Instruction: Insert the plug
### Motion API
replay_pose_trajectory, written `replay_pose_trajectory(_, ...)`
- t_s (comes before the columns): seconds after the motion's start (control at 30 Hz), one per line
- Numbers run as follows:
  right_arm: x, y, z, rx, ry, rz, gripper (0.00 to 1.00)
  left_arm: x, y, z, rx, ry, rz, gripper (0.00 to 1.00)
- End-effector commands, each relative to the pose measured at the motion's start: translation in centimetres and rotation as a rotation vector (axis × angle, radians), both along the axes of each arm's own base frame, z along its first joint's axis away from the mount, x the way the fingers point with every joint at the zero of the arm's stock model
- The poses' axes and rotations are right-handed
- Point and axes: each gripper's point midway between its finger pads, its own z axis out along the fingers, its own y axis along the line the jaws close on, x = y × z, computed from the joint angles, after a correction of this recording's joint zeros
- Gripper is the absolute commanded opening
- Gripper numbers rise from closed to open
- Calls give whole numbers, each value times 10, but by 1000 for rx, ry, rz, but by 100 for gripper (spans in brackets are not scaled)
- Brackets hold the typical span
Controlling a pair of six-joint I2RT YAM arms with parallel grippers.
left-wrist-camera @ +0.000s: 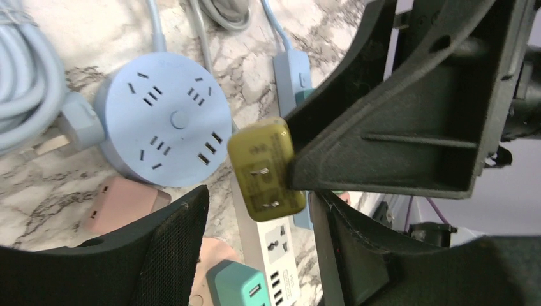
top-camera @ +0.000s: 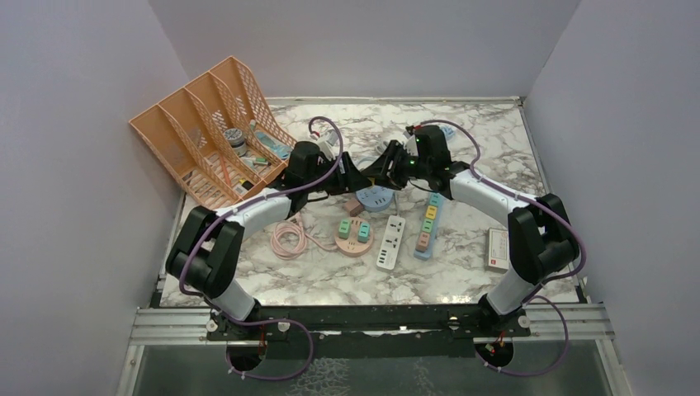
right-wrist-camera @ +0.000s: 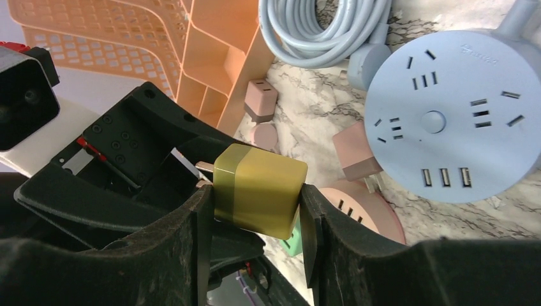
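Far to the left of the left claw [left-wrist-camera: 258, 194], an orange file rack [top-camera: 210, 124] stands on the marble bench [top-camera: 495, 140]. The left claw is released: its fingers [left-wrist-camera: 175, 248] flank the olive plug [left-wrist-camera: 266, 167], with a visible gap on one side, and the prongs face its camera. The plug is in the air where the two claws meet. The right claw [right-wrist-camera: 255, 197] is clenched on the plug's body, one finger on each side. Below the claws lies a round blue power strip [left-wrist-camera: 163, 118]. Nearer the arm bases lie a round pink socket [top-camera: 353, 235], a white strip [top-camera: 390, 242] and a multicoloured strip [top-camera: 427, 224]. Far right of the right claw sits a red-and-white box [top-camera: 497, 249].
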Motion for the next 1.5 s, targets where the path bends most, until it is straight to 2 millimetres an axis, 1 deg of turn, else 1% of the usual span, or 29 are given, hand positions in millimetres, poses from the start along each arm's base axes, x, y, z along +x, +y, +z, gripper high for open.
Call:
replay_pose_trajectory(0.0, -5, 11, 18, 71, -25, 55, 39, 13, 2, 34, -42, -115, 69, 57)
replay_pose_trajectory(0.1, -8, 13, 18, 89, -13, 71, 39, 14, 2, 44, -73, -132, 78, 48)
replay_pose_trajectory(0.23, -11, 16, 21, 120, -14, 89, 40, 14, 2, 48, -101, -133, 94, 36)
replay_pose_trajectory(0.3, -12, 18, 24, 129, -17, 99, 41, 14, 1, 52, -114, -142, 96, 28)
replay_pose_trajectory(0.37, -13, 18, 25, 136, -18, 105, 44, 14, 1, 55, -119, -149, 94, 21)
replay_pose_trajectory(0.47, -15, 17, 27, 147, -11, 95, 51, 12, 1, 62, -128, -165, 81, 15)
replay_pose_trajectory(0.53, -13, 15, 33, 153, -28, 82, 58, 6, 0, 70, -142, -179, 55, 13)
replay_pose_trajectory(0.63, -14, 13, 50, 186, -86, 68, 65, -4, -1, 86, -180, -187, 15, 12)
replay_pose_trajectory(0.7, -16, 11, 67, 222, -145, 58, 69, -12, -2, 98, -209, -186, -13, 12)
replay_pose_trajectory(0.8, -24, 5, 95, 305, -247, 32, 72, -22, -3, 120, -261, -185, -49, 11)
replay_pose_trajectory(0.97, -43, -5, 134, 440, -389, 25, 73, -34, -6, 156, -346, -167, -89, 10)
replay_pose_trajectory(1.07, -50, -8, 148, 471, -435, 30, 73, -41, -7, 176, -396, -141, -109, 8)
replay_pose_trajectory(1.13, -53, -10, 153, 480, -438, 28, 72, -45, -8, 188, -424, -127, -122, 8)
replay_pose_trajectory(1.23, -57, -13, 167, 524, -457, 21, 68, -50, -7, 200, -454, -108, -132, 7)
replay_pose_trajectory(1.33, -61, -18, 182, 582, -483, -7, 64, -56, -6, 207, -472, -95, -140, 6)
replay_pose_trajectory(1.43, -63, -24, 194, 626, -507, -36, 64, -60, -4, 212, -484, -94, -140, 6)
replay_pose_trajectory(1.47, -63, -26, 197, 636, -511, -48, 66, -61, -4, 213, -487, -93, -139, 5)
